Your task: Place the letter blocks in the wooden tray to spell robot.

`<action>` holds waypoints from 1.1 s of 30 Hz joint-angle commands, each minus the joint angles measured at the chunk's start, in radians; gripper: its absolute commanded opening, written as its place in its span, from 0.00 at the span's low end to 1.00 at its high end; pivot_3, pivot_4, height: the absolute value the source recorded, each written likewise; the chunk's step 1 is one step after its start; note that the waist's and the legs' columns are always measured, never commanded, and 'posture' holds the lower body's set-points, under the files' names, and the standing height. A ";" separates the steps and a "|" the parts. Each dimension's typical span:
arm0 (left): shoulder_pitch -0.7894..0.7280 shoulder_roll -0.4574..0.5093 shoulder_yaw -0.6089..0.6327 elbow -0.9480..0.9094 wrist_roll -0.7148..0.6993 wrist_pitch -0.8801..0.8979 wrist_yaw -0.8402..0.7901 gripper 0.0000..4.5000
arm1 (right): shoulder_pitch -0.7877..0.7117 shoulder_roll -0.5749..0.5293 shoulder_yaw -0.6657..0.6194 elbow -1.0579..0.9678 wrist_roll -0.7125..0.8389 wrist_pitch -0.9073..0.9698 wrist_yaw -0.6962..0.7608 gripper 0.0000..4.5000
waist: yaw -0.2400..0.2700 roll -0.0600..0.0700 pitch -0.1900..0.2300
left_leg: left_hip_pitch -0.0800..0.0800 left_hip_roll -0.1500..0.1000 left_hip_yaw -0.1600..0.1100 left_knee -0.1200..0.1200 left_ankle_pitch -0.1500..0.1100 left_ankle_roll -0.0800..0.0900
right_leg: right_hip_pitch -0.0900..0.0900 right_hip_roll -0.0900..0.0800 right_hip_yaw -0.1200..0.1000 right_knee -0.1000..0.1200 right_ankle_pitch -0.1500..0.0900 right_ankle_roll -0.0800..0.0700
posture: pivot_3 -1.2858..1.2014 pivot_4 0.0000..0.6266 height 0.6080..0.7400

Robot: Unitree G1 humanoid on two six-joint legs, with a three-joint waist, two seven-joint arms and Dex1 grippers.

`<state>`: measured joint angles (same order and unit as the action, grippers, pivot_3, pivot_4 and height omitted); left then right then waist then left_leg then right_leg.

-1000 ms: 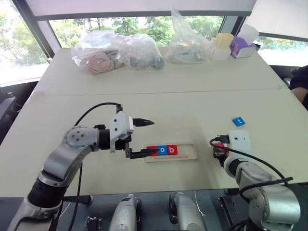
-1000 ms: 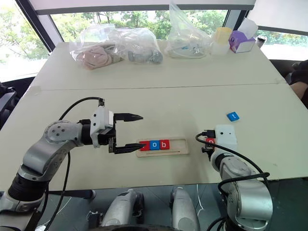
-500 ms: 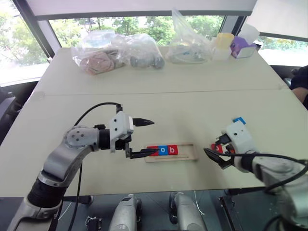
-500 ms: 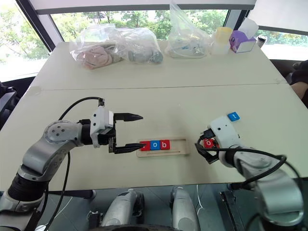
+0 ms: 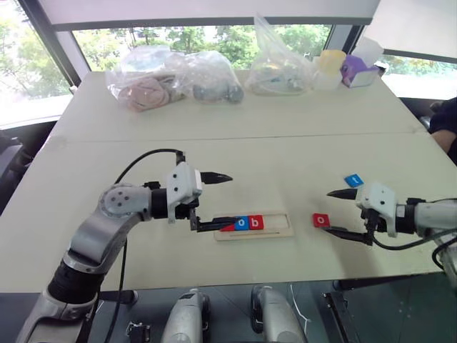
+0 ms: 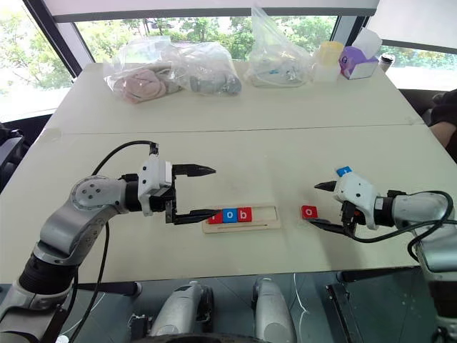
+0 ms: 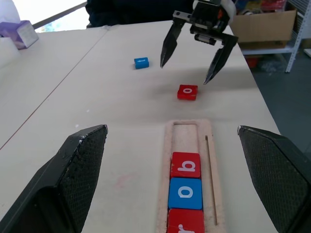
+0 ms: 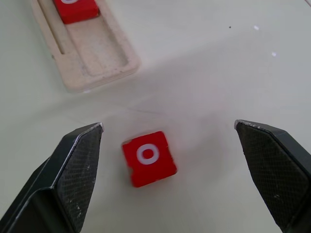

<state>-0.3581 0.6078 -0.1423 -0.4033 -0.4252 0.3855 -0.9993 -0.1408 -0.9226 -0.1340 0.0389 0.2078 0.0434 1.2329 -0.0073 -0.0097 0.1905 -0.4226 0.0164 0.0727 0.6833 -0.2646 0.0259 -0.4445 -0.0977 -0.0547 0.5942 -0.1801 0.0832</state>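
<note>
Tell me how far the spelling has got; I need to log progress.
Done: red r, blue o and red b sit in the wooden tray, two slots empty. In hand: nothing; the right gripper, open, frames the red o block lying on the table right of the tray. Left: seat that o, then the blue block farther right. The left gripper is open at the tray's left end.

The wooden tray (image 8: 92,53) is cut off by the right wrist view's edge, as is the red tile (image 8: 75,9) in it, its letter partly out of frame. In the left wrist view the nearest red tile (image 7: 186,222) is cropped, its letter only partly readable. The letter on the far blue tile (image 5: 353,180) is too small to read. The contents of the plastic bags (image 5: 171,78) at the far side stay indistinct.
</note>
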 commanded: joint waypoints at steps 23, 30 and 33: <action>-0.012 0.007 0.020 -0.048 -0.018 0.012 0.011 1.00 | -0.118 -0.005 0.099 0.301 0.012 -0.111 0.137 0.82 | 0.020 0.000 0.000 | 0.003 0.000 0.001 0.001 0.000 0.000 | 0.002 0.000 0.001 0.001 0.001 -0.001 | 0.52 0.24 1.00; -0.014 0.005 0.018 -0.045 -0.017 0.012 0.009 1.00 | -0.125 -0.003 0.099 0.300 0.017 -0.091 0.142 0.25 | 0.020 0.000 0.000 | 0.003 0.000 0.002 0.001 0.000 0.000 | 0.002 0.000 0.001 0.001 0.001 -0.001 | 0.52 0.24 1.00; -0.013 0.006 0.019 -0.046 -0.017 0.010 0.009 1.00 | -0.130 -0.002 0.100 0.296 0.020 -0.077 0.143 0.25 | 0.020 0.000 0.000 | 0.003 0.000 0.002 0.001 0.000 0.000 | 0.002 0.000 0.001 0.001 0.001 -0.001 | 0.52 0.24 1.00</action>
<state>-0.3583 0.6099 -0.1416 -0.4165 -0.4263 0.4050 -0.9909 -0.2544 -0.9168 -0.0174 0.3400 0.2123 -0.0424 1.3742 0.0125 -0.0093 0.1902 -0.4191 0.0165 0.0747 0.6840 -0.2644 0.0259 -0.4421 -0.0978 -0.0536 0.5953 -0.1790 0.0818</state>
